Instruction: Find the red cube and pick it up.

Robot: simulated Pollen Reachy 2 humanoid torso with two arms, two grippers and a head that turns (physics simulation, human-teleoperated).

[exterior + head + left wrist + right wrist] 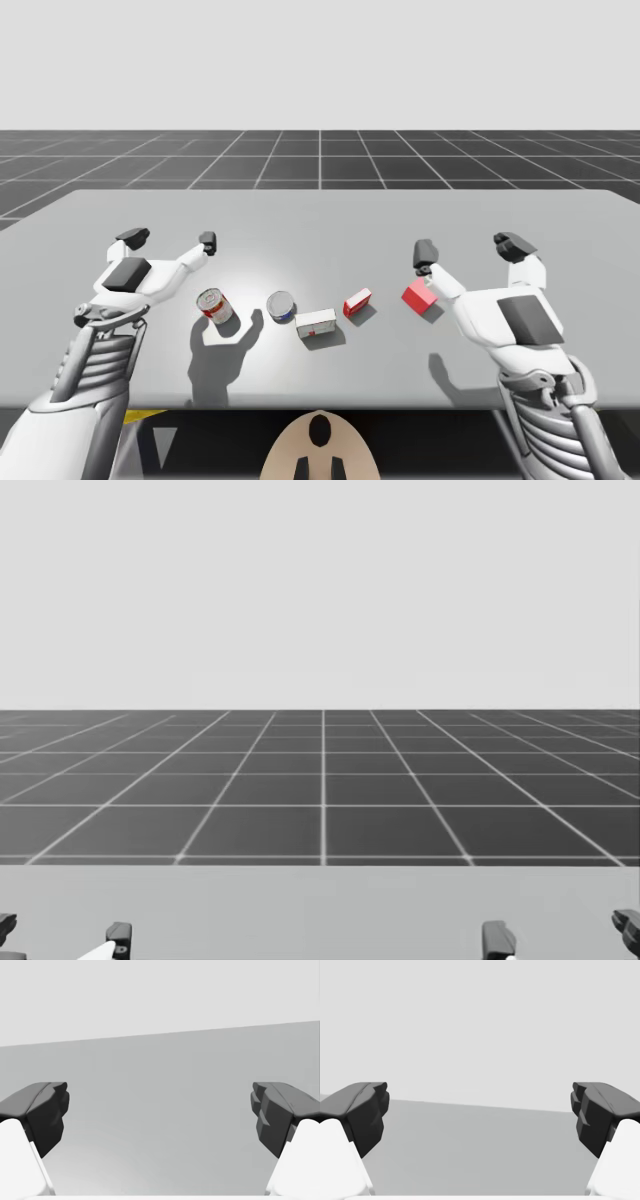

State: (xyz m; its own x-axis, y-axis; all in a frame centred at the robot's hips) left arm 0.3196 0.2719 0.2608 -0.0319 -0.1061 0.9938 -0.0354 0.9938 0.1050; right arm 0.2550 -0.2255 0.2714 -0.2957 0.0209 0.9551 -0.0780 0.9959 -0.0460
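Small red cube lying on the flat grey table, right of centre, on the near side of the right gripper and just below its inner finger in the high view; touching that finger or not, impossible to tell. Right gripper spread wide, dark fingertips far apart, gripping nothing, with bare grey tabletop ahead of it in the right wrist view. Left gripper also spread wide and gripping nothing, over the left part of the table, well apart from the cube. Between the two arms, a loose row of other things. Nearest the left arm, an upright cylindrical can with a red-and-white label. Just beside it, a short round blue-and-white tin. Near the tin and slightly closer to the front edge, a white rectangular box with small red marks, lying flat. Closest to the cube but apart from it, a small red-and-white box. Row entirely to the cube's left, so nothing between cube and right gripper. Beyond the table's far edge in the head view, a dark grid floor under pale grey background.
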